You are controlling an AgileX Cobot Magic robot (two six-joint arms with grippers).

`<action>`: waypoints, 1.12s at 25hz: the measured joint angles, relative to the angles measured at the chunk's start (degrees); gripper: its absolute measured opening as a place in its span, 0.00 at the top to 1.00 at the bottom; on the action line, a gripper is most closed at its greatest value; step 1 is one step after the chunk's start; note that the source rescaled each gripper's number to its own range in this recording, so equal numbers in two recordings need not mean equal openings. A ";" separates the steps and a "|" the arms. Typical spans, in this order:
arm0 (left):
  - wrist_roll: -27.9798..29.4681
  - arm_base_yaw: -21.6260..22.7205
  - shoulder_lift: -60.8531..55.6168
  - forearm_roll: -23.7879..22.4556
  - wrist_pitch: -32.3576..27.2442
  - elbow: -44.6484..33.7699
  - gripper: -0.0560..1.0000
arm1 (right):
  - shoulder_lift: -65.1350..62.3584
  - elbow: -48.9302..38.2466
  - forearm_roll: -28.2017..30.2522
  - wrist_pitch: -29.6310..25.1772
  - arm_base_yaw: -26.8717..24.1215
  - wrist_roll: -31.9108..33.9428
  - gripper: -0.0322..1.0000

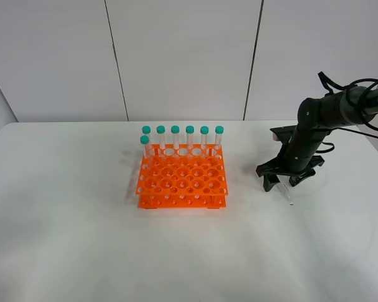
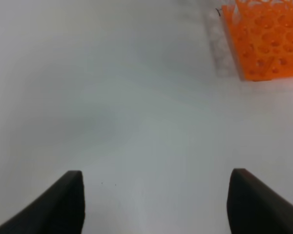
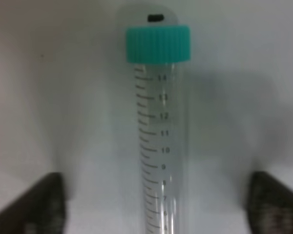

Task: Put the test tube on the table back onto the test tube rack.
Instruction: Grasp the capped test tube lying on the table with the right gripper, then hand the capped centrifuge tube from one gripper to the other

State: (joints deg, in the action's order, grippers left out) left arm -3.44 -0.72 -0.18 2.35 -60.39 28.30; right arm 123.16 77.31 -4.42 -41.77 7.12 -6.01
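test tube (image 3: 158, 136), clear, graduated, teal-capped, lies ungripped within the spread right hand (image 3: 155, 181).

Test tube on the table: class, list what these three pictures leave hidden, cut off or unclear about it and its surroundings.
Exterior high: the right gripper hides most of the test tube, cap included.
Right wrist: the picture's edge cuts off the tube's tip.
Left wrist: the test tube rack is blurred and cropped by the edge.
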 joint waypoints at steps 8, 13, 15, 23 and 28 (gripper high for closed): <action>0.00 0.00 0.00 0.00 0.00 0.00 0.00 | -0.14 0.04 0.23 -2.56 0.00 -0.20 0.94; 0.00 0.00 0.00 0.00 0.00 0.00 0.00 | -4.23 2.14 0.51 -5.75 0.00 -1.34 0.94; 0.00 0.00 0.00 0.00 0.00 0.00 0.00 | -7.83 3.39 0.51 -7.24 0.00 -2.21 0.94; 0.00 0.00 0.00 0.00 -0.02 0.00 0.00 | -28.72 -4.40 0.38 -13.34 0.00 -3.72 0.94; 0.00 0.00 0.00 0.00 -0.02 0.00 0.00 | -41.95 -16.98 0.21 -11.64 0.00 -6.41 0.94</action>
State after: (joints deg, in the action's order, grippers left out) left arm -3.44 -0.72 -0.18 2.35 -60.41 28.30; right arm 81.21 60.33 -4.22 -53.41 7.12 -12.42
